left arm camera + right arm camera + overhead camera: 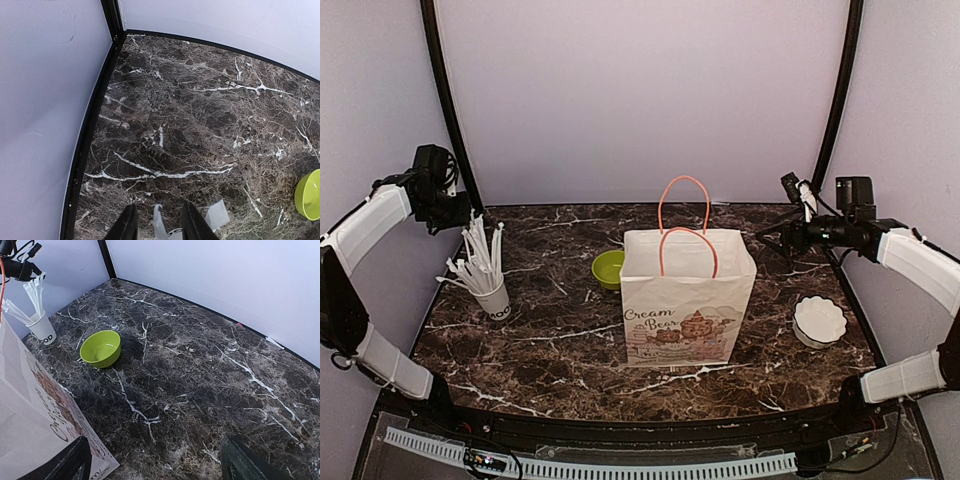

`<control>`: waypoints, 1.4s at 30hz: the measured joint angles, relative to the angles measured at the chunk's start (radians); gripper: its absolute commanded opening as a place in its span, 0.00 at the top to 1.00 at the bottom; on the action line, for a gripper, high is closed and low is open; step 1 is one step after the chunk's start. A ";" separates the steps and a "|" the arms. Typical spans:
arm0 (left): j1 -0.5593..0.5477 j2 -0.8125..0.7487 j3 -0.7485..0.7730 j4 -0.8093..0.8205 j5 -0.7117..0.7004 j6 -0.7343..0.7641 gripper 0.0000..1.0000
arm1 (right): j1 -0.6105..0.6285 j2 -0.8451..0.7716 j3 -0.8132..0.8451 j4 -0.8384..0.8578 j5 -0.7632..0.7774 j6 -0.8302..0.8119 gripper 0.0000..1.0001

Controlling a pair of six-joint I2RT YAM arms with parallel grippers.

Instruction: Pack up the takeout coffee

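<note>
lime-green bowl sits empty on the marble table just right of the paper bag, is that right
Not quite: the lime-green bowl sits empty on the marble table just left of the paper bag, not right. The top external view shows it; the white scalloped dish is what lies on the bag's right.

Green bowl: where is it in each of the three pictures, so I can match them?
Top external: green bowl at centre, just left of the paper bag, partly behind it.
Left wrist: bowl cut off at the right edge, low down.
Right wrist: bowl left of centre, whole.
Shared landmark: the cup of straws, left of the bowl in the top and right wrist views.
</note>
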 measured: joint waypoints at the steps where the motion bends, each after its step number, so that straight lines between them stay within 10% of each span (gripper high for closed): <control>1: 0.000 0.005 0.001 0.003 -0.003 -0.001 0.71 | 0.000 0.001 0.000 0.000 0.000 0.000 0.10; 11: 0.000 0.021 0.002 0.027 -0.026 -0.006 1.00 | 0.000 0.017 0.000 0.000 0.000 0.000 0.10; 27: 0.000 -0.197 0.290 -0.089 -0.027 0.009 1.00 | 0.000 0.046 0.000 -0.003 0.028 0.000 0.12; 42: -0.143 -0.314 0.333 0.216 0.559 -0.182 1.00 | -0.001 0.048 0.000 -0.007 0.020 -0.039 0.12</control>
